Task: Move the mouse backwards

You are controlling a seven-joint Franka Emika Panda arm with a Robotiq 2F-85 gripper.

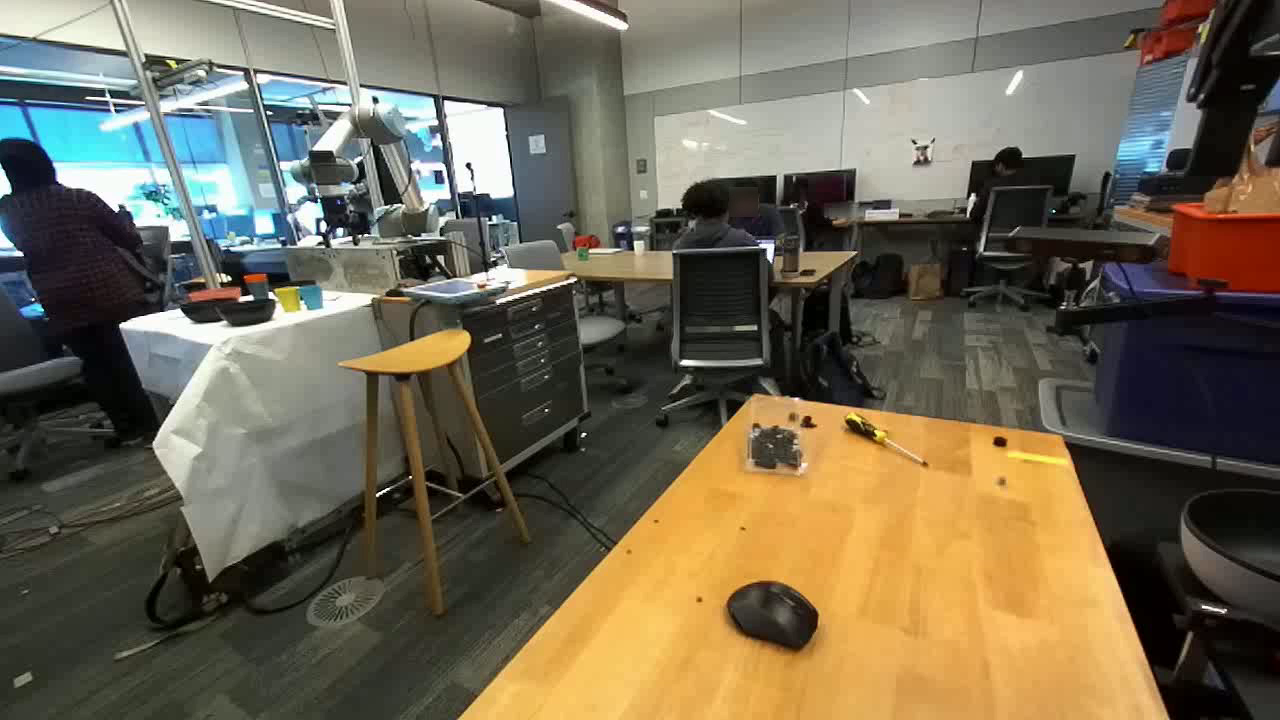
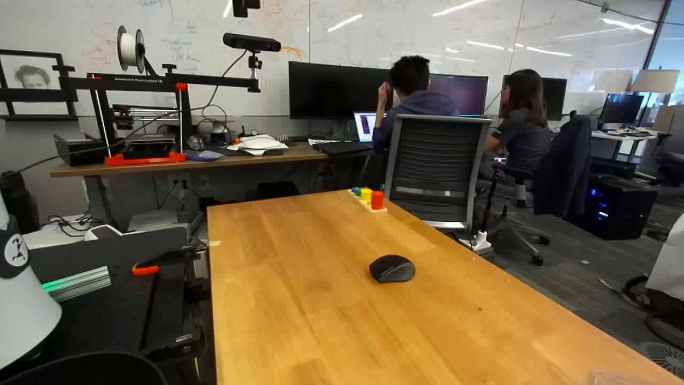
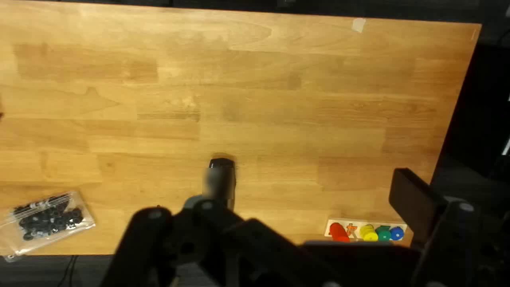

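Tool [image 3: 312,187]: spread wide, empty | mouse [image 1: 773,614]: on table [image 1: 930,570], apart from tool

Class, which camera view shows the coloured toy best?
The wrist view: the coloured toy looks largest there, its colours distinct. In an exterior view it looks smaller, its pieces crowded together; no other view shows it.

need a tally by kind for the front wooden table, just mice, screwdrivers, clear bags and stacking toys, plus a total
Mouse: 1
Screwdriver: 1
Clear bag: 1
Stacking toy: 1
Total: 4
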